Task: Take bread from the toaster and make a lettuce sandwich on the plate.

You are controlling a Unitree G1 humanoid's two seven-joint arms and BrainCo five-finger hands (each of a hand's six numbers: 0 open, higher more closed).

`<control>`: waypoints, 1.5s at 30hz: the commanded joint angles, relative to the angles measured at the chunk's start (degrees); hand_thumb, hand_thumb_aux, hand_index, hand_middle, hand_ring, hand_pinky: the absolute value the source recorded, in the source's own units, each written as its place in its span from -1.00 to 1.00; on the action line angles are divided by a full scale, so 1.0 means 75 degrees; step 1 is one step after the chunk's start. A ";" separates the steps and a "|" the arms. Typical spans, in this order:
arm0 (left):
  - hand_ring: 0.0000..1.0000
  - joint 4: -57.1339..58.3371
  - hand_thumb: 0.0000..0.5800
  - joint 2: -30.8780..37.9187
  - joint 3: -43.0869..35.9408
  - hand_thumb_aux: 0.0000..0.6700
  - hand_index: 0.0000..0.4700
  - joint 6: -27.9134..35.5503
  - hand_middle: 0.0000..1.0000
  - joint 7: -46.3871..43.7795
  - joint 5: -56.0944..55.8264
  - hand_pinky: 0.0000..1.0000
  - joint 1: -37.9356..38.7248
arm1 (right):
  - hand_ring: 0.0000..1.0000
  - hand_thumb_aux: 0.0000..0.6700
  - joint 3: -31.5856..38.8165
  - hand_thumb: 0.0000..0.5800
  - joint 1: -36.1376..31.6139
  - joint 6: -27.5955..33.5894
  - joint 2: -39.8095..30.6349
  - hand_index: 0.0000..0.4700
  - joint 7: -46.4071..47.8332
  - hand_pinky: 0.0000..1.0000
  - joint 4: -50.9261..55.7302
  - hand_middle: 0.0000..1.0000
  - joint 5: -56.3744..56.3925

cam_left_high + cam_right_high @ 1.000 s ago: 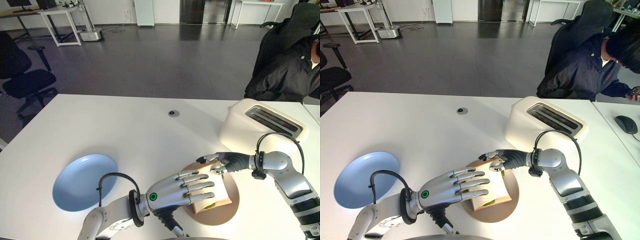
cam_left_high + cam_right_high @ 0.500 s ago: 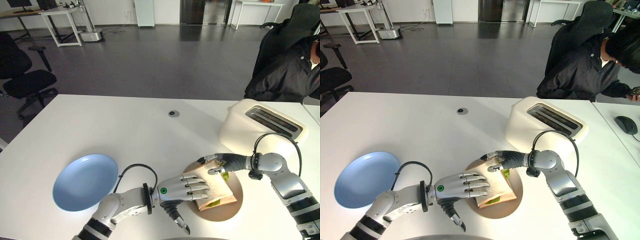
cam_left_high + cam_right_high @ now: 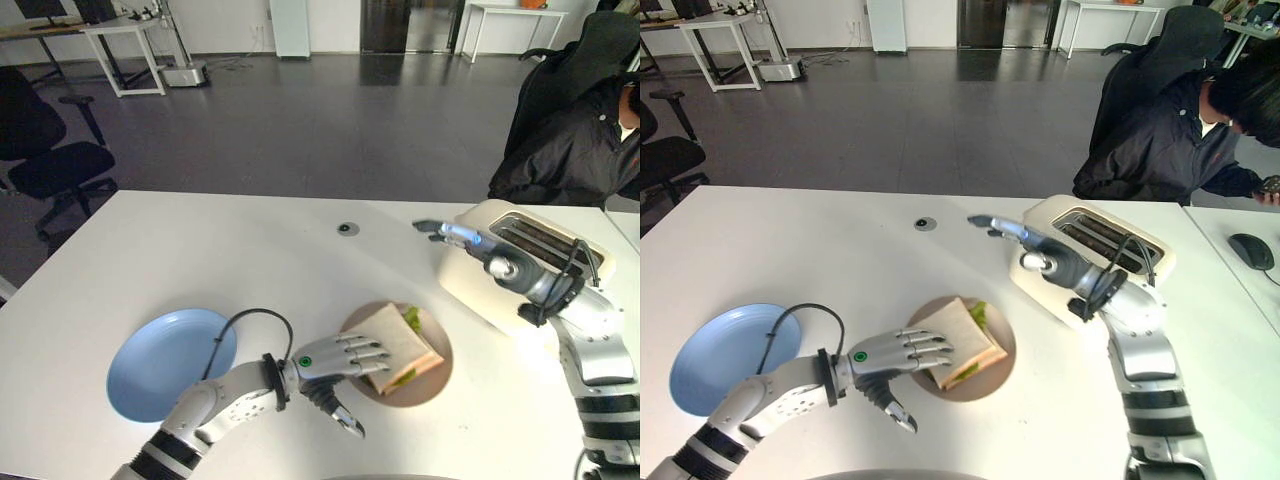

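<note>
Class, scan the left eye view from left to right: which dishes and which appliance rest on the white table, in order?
blue plate → brown plate carrying the sandwich → toaster. The hands are left out because they overlap these things.

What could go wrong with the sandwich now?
1. The left hand rests its fingers against the sandwich. Pulling away carelessly could drag the top slice or slide the brown plate.
2. Lettuce pokes out at the far edge, so a nudge might make it slip out.
3. The right hand hangs open just in front of the toaster. A swing could bump it.
</note>
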 commanded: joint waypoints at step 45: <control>1.00 0.1817 1.00 -0.0552 -0.0154 1.00 1.00 0.1003 1.00 0.0489 -0.0901 1.00 -0.1265 | 0.39 -0.98 0.2628 -0.95 -0.0780 -0.0769 0.0408 -0.98 -0.2145 0.39 0.2439 0.39 -0.4151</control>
